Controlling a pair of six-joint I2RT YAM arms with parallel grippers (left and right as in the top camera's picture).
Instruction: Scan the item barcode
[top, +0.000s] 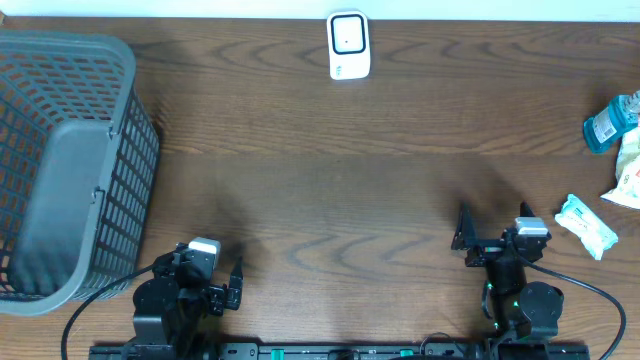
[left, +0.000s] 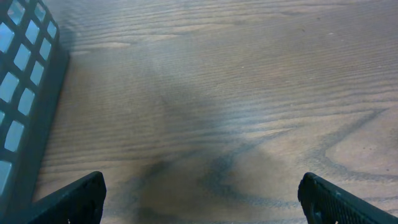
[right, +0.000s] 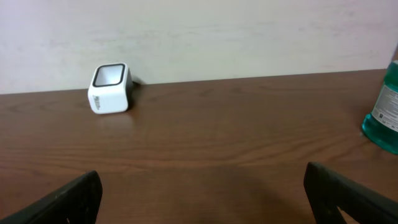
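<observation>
Both arms sit at the near edge of the table, jaws wide, holding nothing.

We see the left gripper (left: 202, 190) with its fingers spread apart over bare wood, the grey basket (top: 60, 170) close on its left. The right gripper (right: 202, 183) is spread just as wide and empty, at the near right of the table (top: 320, 180). The white scanner (top: 349, 45) stands at the far edge, about the middle. The items to scan are at the right. A blue bottle (top: 608, 124) is by the right edge, and a white packet (top: 628, 170) on its near side is partly cut off by the frame. A small pale packet (top: 587, 225) lies nearer, just right of the right arm. Neither gripper touches any of them.
</observation>
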